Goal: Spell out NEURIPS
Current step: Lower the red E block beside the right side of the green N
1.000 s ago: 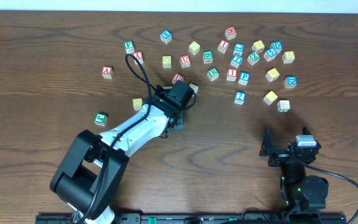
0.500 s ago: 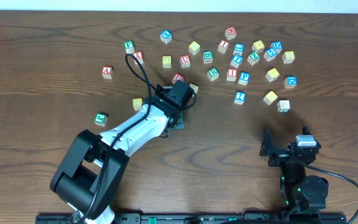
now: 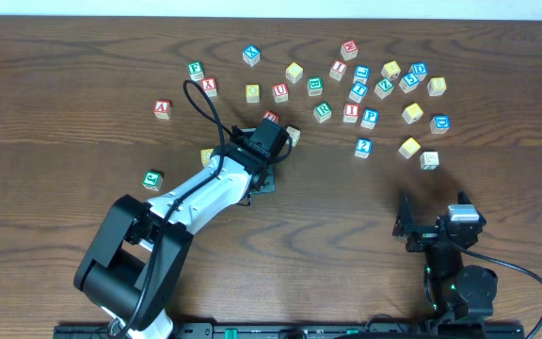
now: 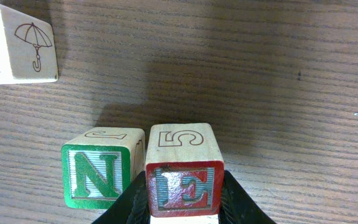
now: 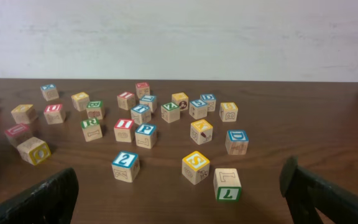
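In the left wrist view my left gripper [image 4: 185, 210] is shut on the red E cube [image 4: 184, 183]. The E cube rests on the table, touching the right side of the green N cube [image 4: 97, 177]. From overhead the left gripper [image 3: 266, 132] covers both; a red cube edge [image 3: 270, 117] shows beside it. The red U [image 3: 279, 91], green R [image 3: 322, 111], red I [image 3: 350, 112], blue P [image 3: 370, 118] and yellow S [image 3: 409, 148] lie loose at the back. My right gripper [image 3: 438, 221] [image 5: 182, 199] is open and empty.
Several other letter cubes are scattered across the back of the table, such as a red A [image 3: 162, 108] and a blue 2 [image 5: 125, 165]. A cube with an umbrella drawing [image 4: 17, 43] lies beyond the N. A green cube [image 3: 152, 178] sits left of the arm.
My left arm has shifted slightly left and away from the robot, covering more of the yellow cube beside it. The right arm has not moved.
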